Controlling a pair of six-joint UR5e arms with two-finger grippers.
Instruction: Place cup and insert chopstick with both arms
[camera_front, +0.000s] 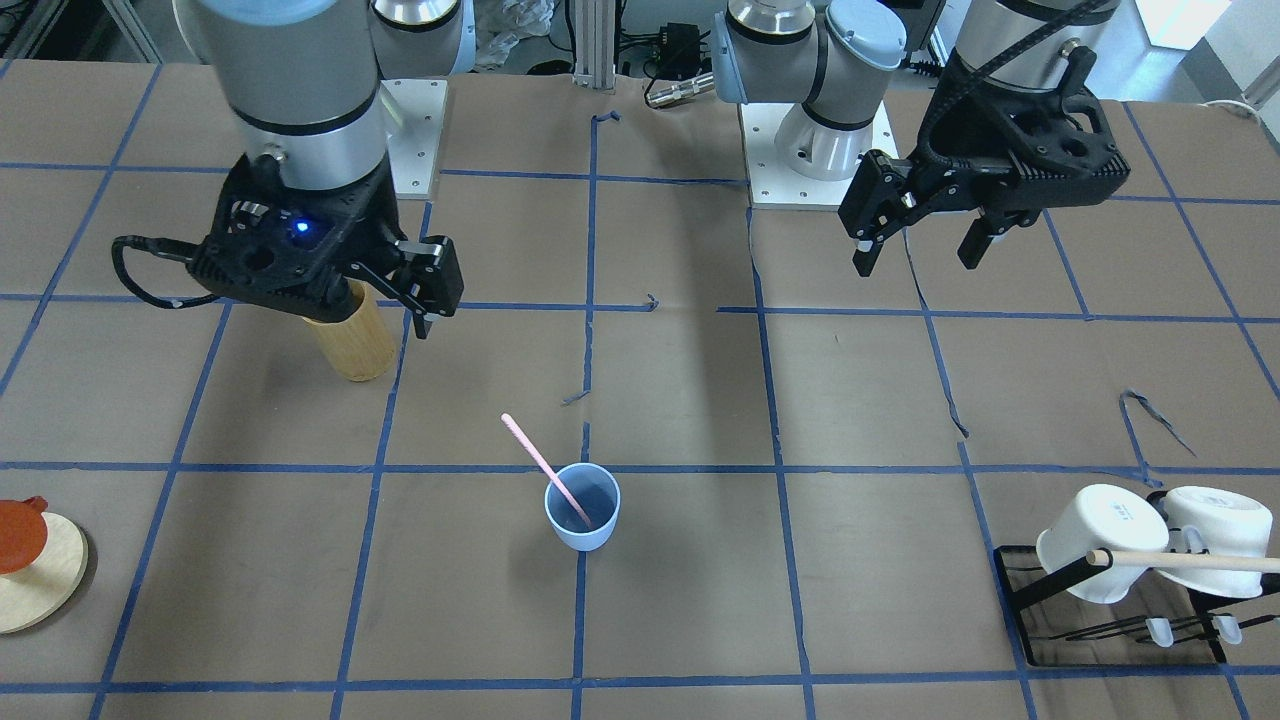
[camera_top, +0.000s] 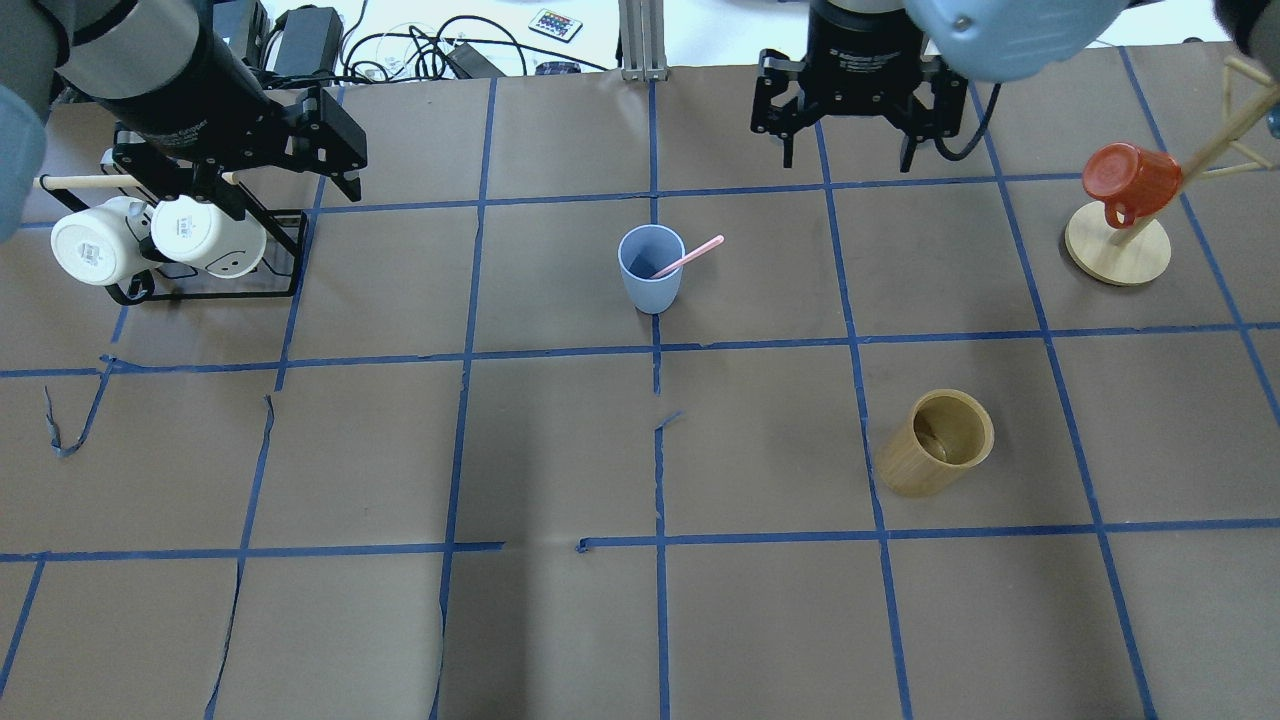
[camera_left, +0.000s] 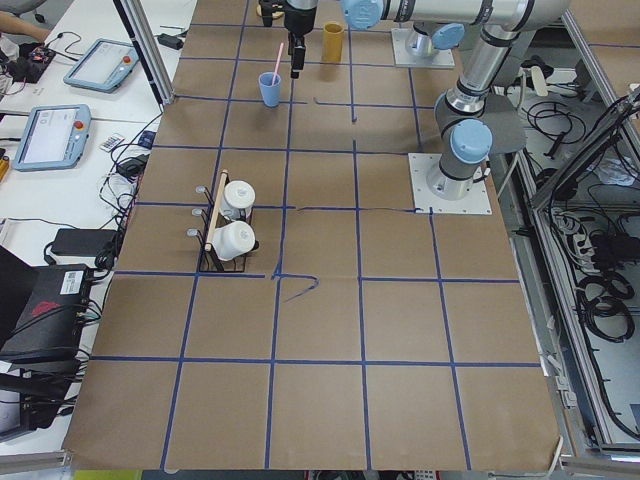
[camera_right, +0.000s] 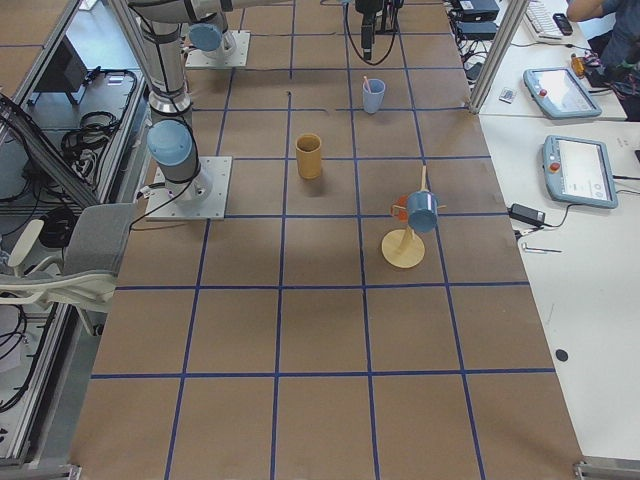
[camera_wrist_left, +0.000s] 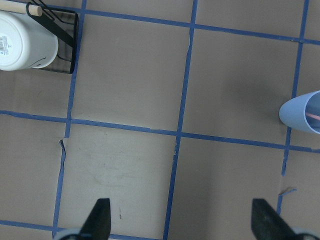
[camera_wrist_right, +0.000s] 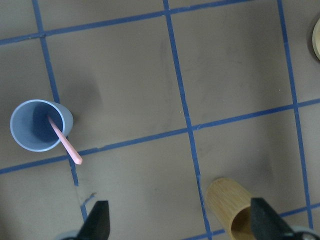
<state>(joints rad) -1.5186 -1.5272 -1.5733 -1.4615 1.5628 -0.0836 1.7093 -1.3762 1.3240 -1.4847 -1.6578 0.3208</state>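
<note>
Light-blue plastic, the cup (camera_front: 581, 520) stands upright near the middle of the table (camera_front: 700, 400), on a blue tape line. The pale-pink chopstick (camera_front: 540, 462) leans inside it, upper end out over the rim; its lower end seems to reach the bottom, though we cannot be sure. The left arm's fingers (camera_front: 866, 255) and the right arm's fingers (camera_top: 786, 148) hang spread and empty, well apart from the cup. We judge both steps done

Left arm (camera_front: 790, 50), right arm (camera_front: 300, 90): silver-grey tubes, pale-blue joint caps. Left gripper (camera_front: 918, 258), right gripper (camera_top: 848, 165): black, ribbed housings. Base plates (camera_front: 415, 130): white, screwed. Blue LED (camera_front: 301, 229), looped black cable (camera_front: 140, 272) at right wrist.
</note>
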